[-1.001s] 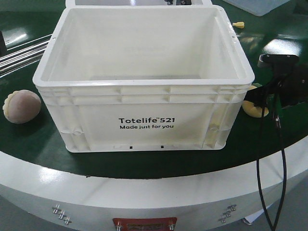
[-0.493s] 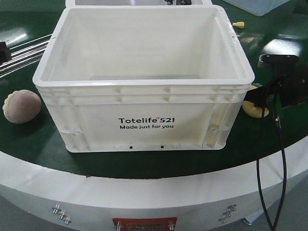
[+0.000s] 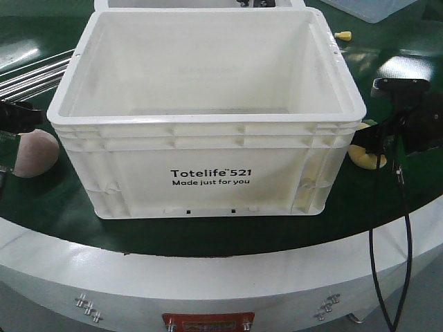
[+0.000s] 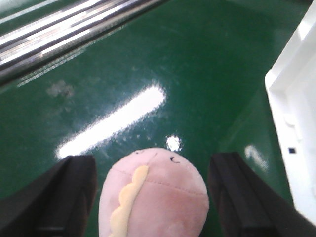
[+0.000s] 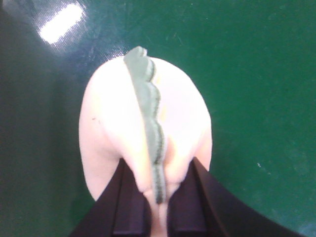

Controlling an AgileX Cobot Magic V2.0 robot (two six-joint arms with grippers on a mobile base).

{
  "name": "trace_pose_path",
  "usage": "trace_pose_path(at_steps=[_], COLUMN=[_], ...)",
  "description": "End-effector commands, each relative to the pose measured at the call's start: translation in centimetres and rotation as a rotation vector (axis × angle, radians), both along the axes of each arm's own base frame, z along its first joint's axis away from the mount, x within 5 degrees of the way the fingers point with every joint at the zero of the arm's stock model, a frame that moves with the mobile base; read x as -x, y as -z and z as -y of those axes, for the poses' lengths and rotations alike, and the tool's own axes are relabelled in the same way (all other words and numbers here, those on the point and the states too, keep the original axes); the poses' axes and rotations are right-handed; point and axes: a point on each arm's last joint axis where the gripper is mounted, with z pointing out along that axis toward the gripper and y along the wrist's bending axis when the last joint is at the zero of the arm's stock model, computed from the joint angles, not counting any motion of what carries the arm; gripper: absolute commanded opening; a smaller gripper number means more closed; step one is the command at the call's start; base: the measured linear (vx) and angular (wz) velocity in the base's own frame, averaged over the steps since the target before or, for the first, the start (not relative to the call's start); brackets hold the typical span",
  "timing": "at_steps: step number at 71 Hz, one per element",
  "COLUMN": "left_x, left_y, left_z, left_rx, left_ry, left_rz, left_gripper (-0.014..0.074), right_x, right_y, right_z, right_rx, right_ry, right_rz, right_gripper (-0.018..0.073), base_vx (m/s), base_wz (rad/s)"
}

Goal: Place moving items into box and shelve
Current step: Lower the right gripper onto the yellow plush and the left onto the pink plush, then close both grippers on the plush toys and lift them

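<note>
1. Pick-up is judged to be the step in hand. The left gripper (image 4: pixel 153 165) is spread, coming down towards the pink plush toy (image 4: pixel 158 197) lying on the green surface (image 4: pixel 163 59), left of the box (image 3: pixel 208 114).
2. The yellow plush toy (image 5: pixel 108 118) is pinched by the right gripper (image 5: pixel 162 170), right of the box.
3. Lowering to and closure on the pink plush toy are called for next, then lifts over the rim.
4. "Totelife 521 Made just for you" is printed on the box front.

Box (image 3: pixel 208 149): white, black lettering on front.
Tabletop (image 3: pixel 62 207): dark green, glossy, white glare streaks; white outer rim.
Pink plush (image 4: pixel 158 192): dusty pink-brown, beige scalloped edge, tiny black face marks.
Pale plush (image 5: pixel 113 118): cream, green scalloped strip down middle.
Red plate (image 3: pixel 208 321), bottom centre.
</note>
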Motion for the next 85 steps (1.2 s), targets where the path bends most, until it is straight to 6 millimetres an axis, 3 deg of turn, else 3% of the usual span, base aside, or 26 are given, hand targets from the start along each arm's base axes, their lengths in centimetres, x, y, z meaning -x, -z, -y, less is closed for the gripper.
trace_pose_path(at_steps=[1,26,34,38,44,54,73,85], left_x=[-0.8,-2.1,-2.3,-2.4,-2.4,-2.3,-2.2,-2.2], left_y=[-1.8,2.8,4.1,4.5,4.9,4.9,4.9,3.2], left_z=[0.2,0.0,0.0,0.0,0.0,0.0,0.0,0.1], left_rx=[0.007,0.016,0.021,0.03,0.05,0.063,0.064,0.061], left_ry=[0.003,0.0,-0.002,-0.009,-0.025,-0.035,-0.037,-0.032], left_rz=[0.102,-0.052,-0.093,-0.111,-0.127,-0.131,-0.139,-0.059], left_gripper=[0.0575,0.0575,0.0539,0.0481,0.0318,-0.0028,-0.0028,-0.0028], right_x=[-0.5,-0.6,-0.6,-0.6,-0.6,-0.6,-0.6,-0.8], right_y=[-2.0,-2.0,-2.0,-2.0,-2.0,-2.0,-2.1,-3.0], right_z=[0.0,0.0,0.0,0.0,0.0,0.0,0.0,0.0], right_rx=[0.008,0.008,0.008,0.008,0.008,0.008,0.01,0.023], right_ry=[-0.012,-0.013,-0.013,-0.013,-0.013,-0.013,-0.016,-0.038], right_rz=[0.085,0.097,0.097,0.097,0.097,0.097,0.1,0.158], right_gripper=[-0.0015,-0.0015,-0.0015,-0.0015,-0.0015,-0.0015,-0.0015,-0.0015], base_vx=[0.0,0.0,0.0,0.0,0.0,0.0,0.0,0.0], base_wz=[0.0,0.0,0.0,0.0,0.0,0.0,0.0,0.0])
